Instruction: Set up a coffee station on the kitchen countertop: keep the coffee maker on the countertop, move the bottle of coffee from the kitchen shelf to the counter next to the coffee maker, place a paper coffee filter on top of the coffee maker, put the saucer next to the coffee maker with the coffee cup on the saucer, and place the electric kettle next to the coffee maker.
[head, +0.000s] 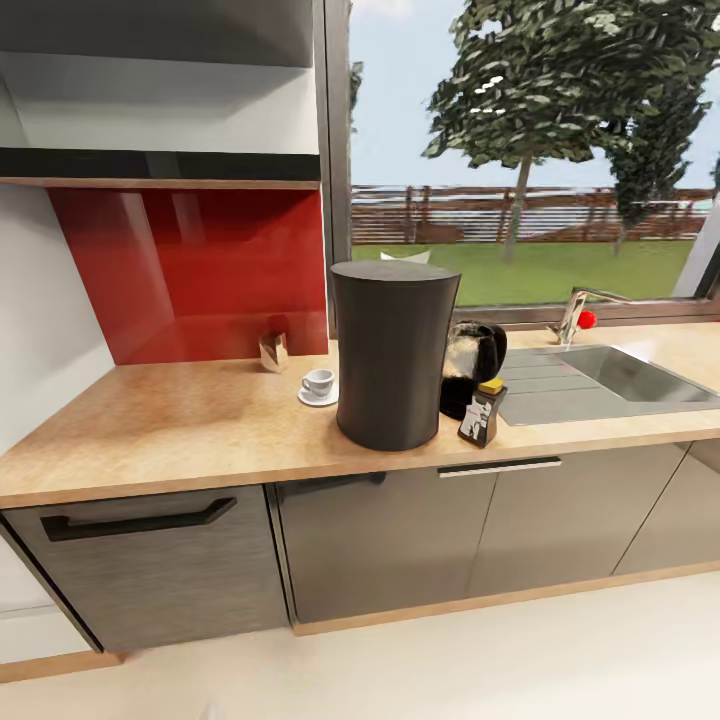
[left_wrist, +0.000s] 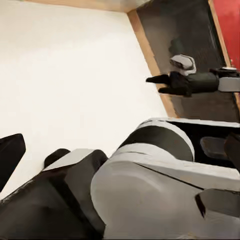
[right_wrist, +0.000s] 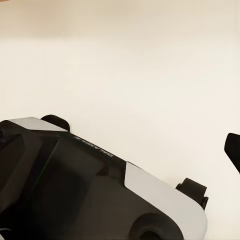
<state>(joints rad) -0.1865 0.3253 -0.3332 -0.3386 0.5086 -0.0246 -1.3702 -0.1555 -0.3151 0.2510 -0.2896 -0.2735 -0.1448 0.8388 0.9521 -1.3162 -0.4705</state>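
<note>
Coffee maker (head: 393, 355) stands mid-countertop (head: 180, 425). We see the kettle (head: 470, 365) touching its right side, with the bottle (head: 481, 412) just nearer. Left of it sits the cup (head: 318, 381) on its saucer (head: 318, 397); a small box (head: 272, 351) lies farther left, the sink (head: 620, 375) right. We cannot tell how either gripper's jaws stand.

Small beige box (head: 272, 351) near red backsplash (head: 200, 275), tap (head: 573, 312) behind sink (head: 630, 375)
</note>
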